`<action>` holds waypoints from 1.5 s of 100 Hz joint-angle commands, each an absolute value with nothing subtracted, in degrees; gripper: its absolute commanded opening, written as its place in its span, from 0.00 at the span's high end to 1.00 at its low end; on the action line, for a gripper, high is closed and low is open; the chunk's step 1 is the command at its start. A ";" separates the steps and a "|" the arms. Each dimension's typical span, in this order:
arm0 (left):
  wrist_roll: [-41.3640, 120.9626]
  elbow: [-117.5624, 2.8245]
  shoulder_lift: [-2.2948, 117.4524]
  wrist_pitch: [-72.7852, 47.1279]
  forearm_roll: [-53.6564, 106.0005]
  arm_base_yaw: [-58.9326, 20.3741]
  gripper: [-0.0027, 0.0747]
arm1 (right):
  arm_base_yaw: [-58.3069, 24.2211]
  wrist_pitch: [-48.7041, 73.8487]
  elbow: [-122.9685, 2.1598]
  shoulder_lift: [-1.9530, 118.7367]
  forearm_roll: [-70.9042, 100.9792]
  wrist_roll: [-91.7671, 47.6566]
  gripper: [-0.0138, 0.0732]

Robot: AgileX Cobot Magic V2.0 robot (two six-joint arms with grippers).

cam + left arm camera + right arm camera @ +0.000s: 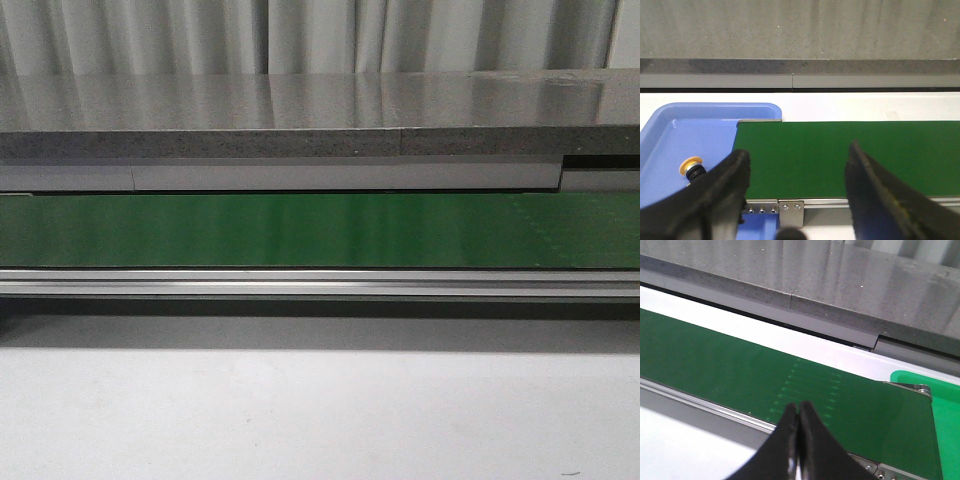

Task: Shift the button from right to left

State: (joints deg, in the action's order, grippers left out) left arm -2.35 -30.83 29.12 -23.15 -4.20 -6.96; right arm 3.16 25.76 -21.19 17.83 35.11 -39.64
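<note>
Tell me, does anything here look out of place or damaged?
Nothing stands out. The button lies in the blue tray beside the green belt; no damage or spill shows.

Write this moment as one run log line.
button: in blue tray | belt: bare | left tool: open, empty | right tool: shut, empty

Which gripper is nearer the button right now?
Left. The button lies in the blue tray right beside the open left gripper. The right gripper, jaws shut, hangs over the belt's other end; no button shows there.
</note>
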 commanded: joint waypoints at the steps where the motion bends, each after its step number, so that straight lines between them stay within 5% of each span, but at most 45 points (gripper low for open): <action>1: -2.99 -31.64 26.65 -20.15 -3.61 -7.32 0.59 | 3.05 21.65 -22.76 18.24 36.49 -40.00 0.92; 26: -2.99 -30.83 24.68 -21.52 -3.61 -7.32 0.96 | 3.05 21.65 -22.76 18.24 36.49 -40.00 0.92; 117: -2.99 -30.70 24.68 -22.63 -3.32 -7.32 0.96 | 3.05 21.65 -22.76 18.24 36.49 -40.00 0.92; 150: -2.99 -20.27 21.85 -0.53 -7.32 -7.32 0.96 | 3.05 21.65 -22.76 18.24 36.49 -40.00 0.92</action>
State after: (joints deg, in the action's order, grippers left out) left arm -2.43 -22.27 23.19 -12.50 -6.62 -6.96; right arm 3.16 25.76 -21.19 17.83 35.11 -39.64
